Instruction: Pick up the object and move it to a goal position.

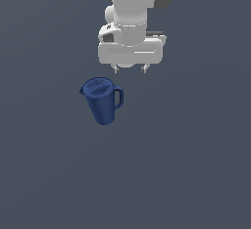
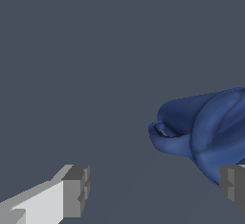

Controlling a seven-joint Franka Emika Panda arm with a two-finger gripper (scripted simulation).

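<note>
- Pitcher [image 1: 102, 101]: upright on counter [image 1: 196, 174], ungrasped.
- Hand [image 1: 131, 69]: spread wide, empty, held right of the lid.
- Step: approach; leftward alignment and descent needed.

A flat, featureless slate-grey surface [image 1: 196, 174] fills the whole scene, evenly lit.

Open floor [image 1: 196, 174] surrounds the pitcher [image 1: 102, 101]; its handle [image 1: 118, 97], on the exterior view's right, is the only projection beneath the gripper [image 1: 130, 69].
</note>
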